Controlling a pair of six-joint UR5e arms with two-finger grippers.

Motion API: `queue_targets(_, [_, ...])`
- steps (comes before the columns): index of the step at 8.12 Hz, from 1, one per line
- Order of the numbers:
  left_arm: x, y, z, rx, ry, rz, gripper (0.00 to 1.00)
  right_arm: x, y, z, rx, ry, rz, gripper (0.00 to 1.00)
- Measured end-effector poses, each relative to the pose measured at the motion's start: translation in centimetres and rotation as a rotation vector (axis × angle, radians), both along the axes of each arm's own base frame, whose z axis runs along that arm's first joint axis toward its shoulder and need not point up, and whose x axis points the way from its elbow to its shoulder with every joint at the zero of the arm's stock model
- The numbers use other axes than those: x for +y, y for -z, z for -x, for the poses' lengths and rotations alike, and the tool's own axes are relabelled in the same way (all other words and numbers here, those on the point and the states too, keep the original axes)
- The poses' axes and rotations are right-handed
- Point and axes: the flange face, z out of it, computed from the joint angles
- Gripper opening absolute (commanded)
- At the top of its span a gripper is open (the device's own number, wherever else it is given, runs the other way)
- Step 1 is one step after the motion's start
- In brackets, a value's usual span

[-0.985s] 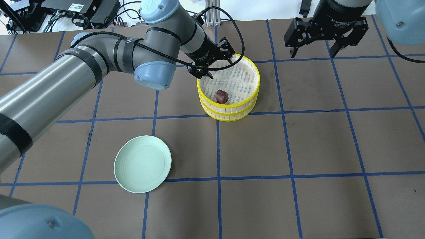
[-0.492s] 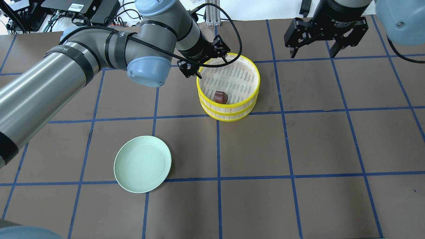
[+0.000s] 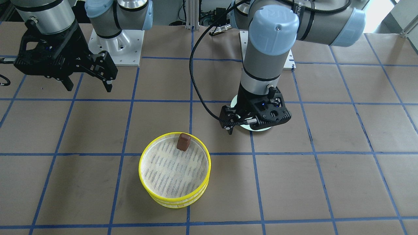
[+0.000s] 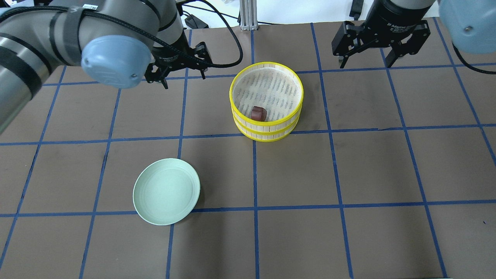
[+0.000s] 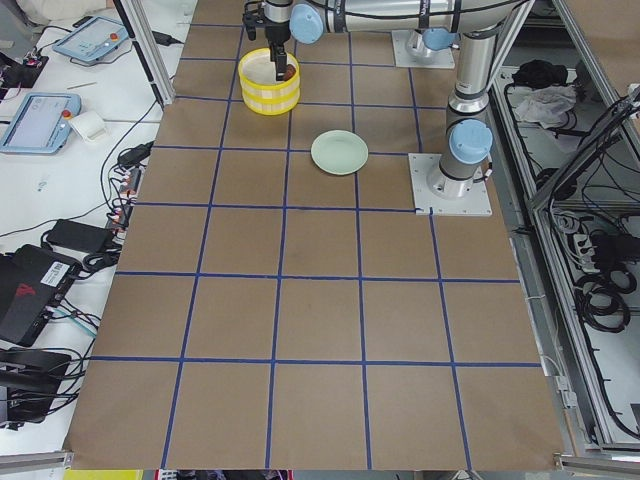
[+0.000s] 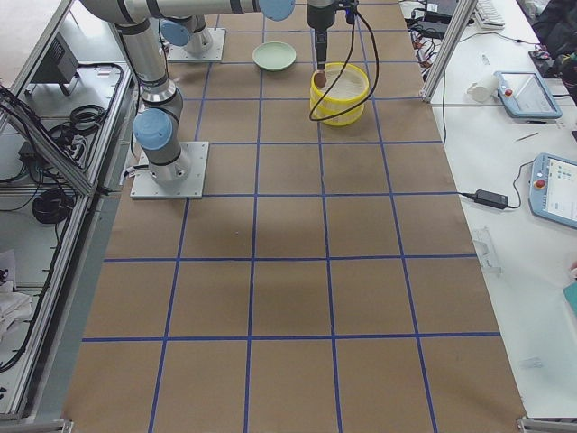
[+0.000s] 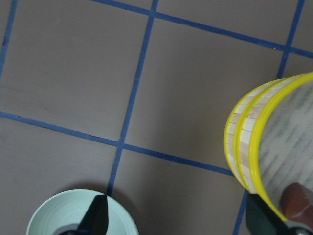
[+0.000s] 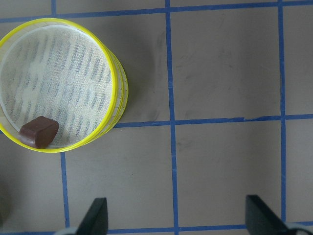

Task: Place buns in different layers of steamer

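1. Bun-wise, a dark brown bun (image 4: 258, 113) is seen lying in the upper of the two stacked steamer layers (image 4: 267, 132), against the rim on the robot's side. It is touched by neither hand.
2. The left hand (image 4: 182, 71) is held spread wide above the surface (image 4: 348, 174), with the stack off to its right.
3. The right hand (image 4: 365, 62) is likewise held wide, raised, with the stack to its left and well apart from it.
4. A pale green plate (image 4: 166, 192) is shown whole from overhead. In the front-facing view most of it is covered by the left hand, and only a sliver is left showing.
5. A black cable (image 3: 196, 81) is looped from the left wrist, beside the stack.
6. The inside of the lower layer is hidden by the upper one in every view.
7. In the left wrist view, the plate is seen at one fingertip and the stack at the other.
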Motion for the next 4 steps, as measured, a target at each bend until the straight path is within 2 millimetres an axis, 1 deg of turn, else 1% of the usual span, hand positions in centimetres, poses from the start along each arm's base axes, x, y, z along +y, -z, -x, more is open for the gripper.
queue_targets(1, [1.0, -1.2, -1.8, -0.031, 0.021, -0.033, 1.0, 0.0, 0.0, 0.0, 0.001, 0.0, 0.0, 1.0])
queue_targets(2, [1.9, -2.2, -3.1, -0.046, 0.046, -0.061, 1.0, 0.0, 0.0, 0.0, 0.001, 0.0, 0.001, 1.0])
queue_targets(4, [3.6, -3.3, -4.3, -0.054, 0.111, -0.103, 1.0, 0.1, -0.2, 0.0, 0.001, -0.001, 0.005, 1.0])
